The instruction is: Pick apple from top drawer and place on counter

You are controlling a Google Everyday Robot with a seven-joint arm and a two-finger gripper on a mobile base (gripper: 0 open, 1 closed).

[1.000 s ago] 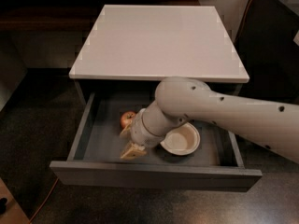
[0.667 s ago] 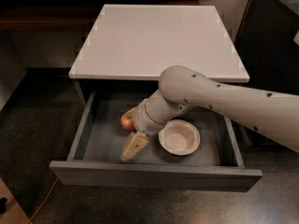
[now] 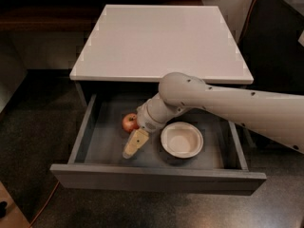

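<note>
Since the earlier frames the arm (image 3: 237, 106) has shifted toward the back of the drawer, and the apple (image 3: 128, 123) shows more fully. The apple lies in the open top drawer (image 3: 156, 178), left of middle, below and in front of the front edge of the surface (image 3: 161, 42). The end effector (image 3: 135, 144) hangs inside the drawer, just in front of the apple and left of the white bowl (image 3: 182, 139). It is open.
</note>
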